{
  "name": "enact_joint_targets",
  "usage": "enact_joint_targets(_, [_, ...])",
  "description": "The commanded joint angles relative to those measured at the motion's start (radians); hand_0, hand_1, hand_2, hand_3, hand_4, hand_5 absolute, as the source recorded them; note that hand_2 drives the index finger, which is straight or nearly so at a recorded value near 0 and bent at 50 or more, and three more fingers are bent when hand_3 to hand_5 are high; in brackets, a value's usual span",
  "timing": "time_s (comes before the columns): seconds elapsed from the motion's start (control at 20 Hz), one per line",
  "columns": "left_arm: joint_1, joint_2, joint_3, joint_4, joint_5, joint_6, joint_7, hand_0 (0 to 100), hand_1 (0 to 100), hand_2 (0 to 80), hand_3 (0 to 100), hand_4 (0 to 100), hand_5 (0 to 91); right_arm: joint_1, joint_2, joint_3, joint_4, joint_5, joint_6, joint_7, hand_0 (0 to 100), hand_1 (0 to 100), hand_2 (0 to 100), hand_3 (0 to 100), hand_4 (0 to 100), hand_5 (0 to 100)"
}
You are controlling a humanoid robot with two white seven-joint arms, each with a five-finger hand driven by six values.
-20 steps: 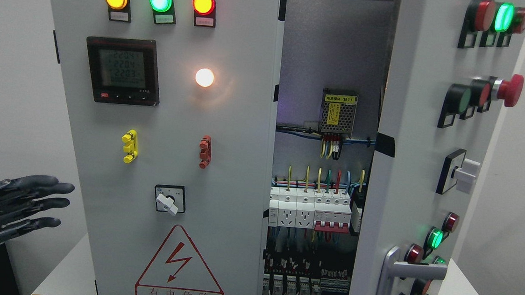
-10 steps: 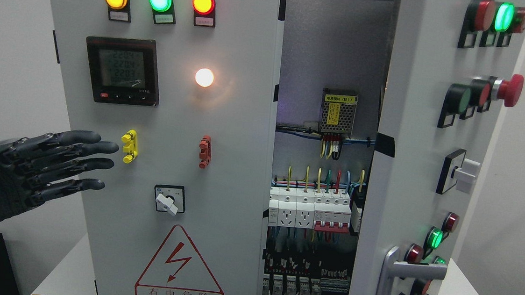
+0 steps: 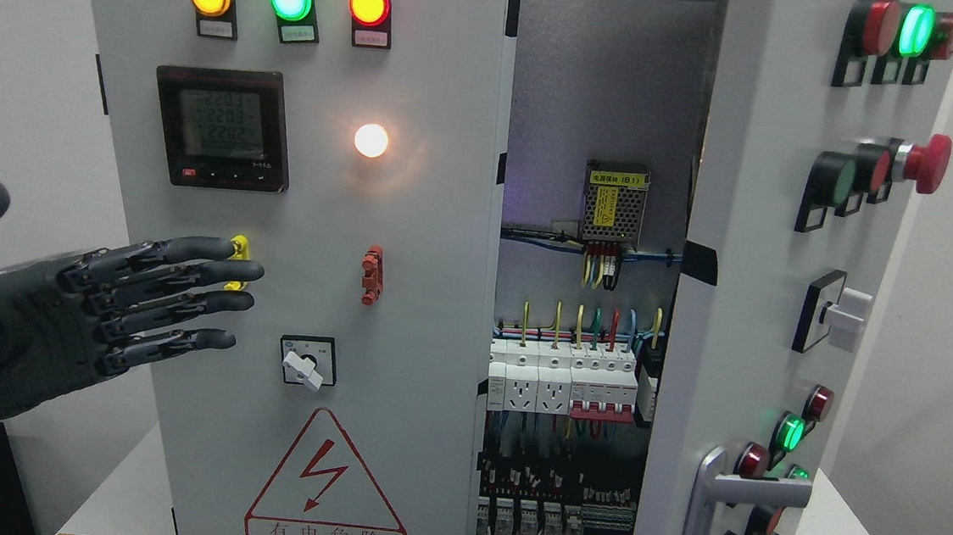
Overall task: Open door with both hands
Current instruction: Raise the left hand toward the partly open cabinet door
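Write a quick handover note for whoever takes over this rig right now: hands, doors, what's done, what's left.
Left robot hand: open, fingers extended in front of the left door, partly covering the yellow handle; holding nothing. Contact with the door cannot be told.
Right robot hand: not in view.
Right door: already swung open, breakers and wiring exposed; its silver handle is untouched.
Left door: looks closed.
Left to do: probably grip the left door and pull it open, bringing in the right robot hand if needed.

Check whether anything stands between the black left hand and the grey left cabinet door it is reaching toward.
Nothing visible does. The black left hand is open, its fingers spread in front of the grey left cabinet door, overlapping the yellow handle.
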Motion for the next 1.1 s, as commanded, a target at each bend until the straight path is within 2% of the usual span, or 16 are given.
enact_joint_targets(0.0, [-0.281,-0.098,-0.474,-0.013,0.046,0.008,0.048,0,0,0.0,0,3,0.0,0.0,0.0,0.0,-0.001,0.0,0.001,0.001,11,0,0,0,0,0])
enact_joint_targets(0.1, [-0.339,-0.151,-0.523,-0.005,0.045,0.009,0.075,0,0,0.0,0,3,0.0,0.001,0.0,0.0,0.001,0.0,-0.001,0.001,11,0,0,0,0,0])
enact_joint_targets(0.3, [-0.338,-0.23,-0.525,0.002,0.045,0.013,0.146,0,0,0.0,0,3,0.0,0.0,0.0,0.0,-0.001,0.0,-0.001,0.001,11,0,0,0,0,0])
enact_joint_targets(0.45, [-0.341,-0.293,-0.525,0.047,0.048,0.013,0.154,0,0,0.0,0,3,0.0,0.001,0.0,0.0,0.001,0.0,0.001,0.001,11,0,0,0,0,0])
enact_joint_targets(0.55, [-0.341,-0.352,-0.525,0.073,0.048,0.017,0.172,0,0,0.0,0,3,0.0,0.001,0.0,0.0,-0.001,0.0,0.001,0.001,11,0,0,0,0,0])
enact_joint_targets(0.75, [-0.362,-0.478,-0.525,0.13,0.048,0.055,0.175,0,0,0.0,0,3,0.0,0.0,-0.001,0.0,-0.001,0.0,0.001,-0.001,11,0,0,0,0,0])
enact_joint_targets(1.05, [-0.408,-0.58,-0.522,0.136,0.048,0.057,0.227,0,0,0.0,0,3,0.0,0.0,0.0,0.0,0.001,0.0,0.001,0.001,11,0,0,0,0,0])
